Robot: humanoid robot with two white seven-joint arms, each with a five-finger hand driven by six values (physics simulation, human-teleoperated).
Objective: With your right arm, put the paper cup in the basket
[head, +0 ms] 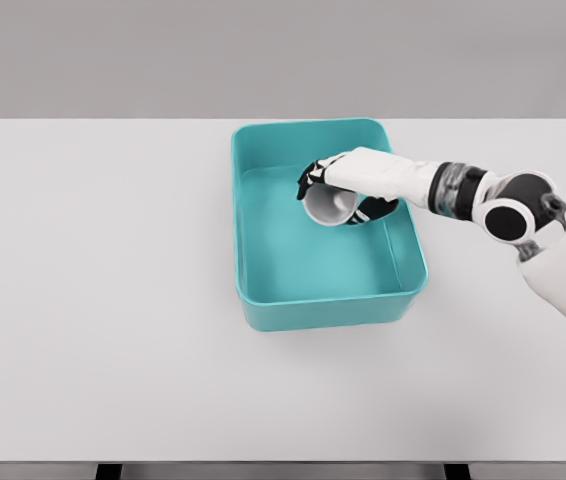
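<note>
Head view: right robot hand (335, 187) gripping paper cup (331, 206) tilted over teal basket (326, 310) on white surface (103, 300); carry apparently done; release left

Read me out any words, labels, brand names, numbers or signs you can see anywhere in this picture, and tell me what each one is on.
None: no readable text shows in the head view.
Paper cup: plain, no print visible.
Teal basket: plain walls, no label.
Right hand and its white arm: no markings legible.
White table: bare, no writing.
</note>
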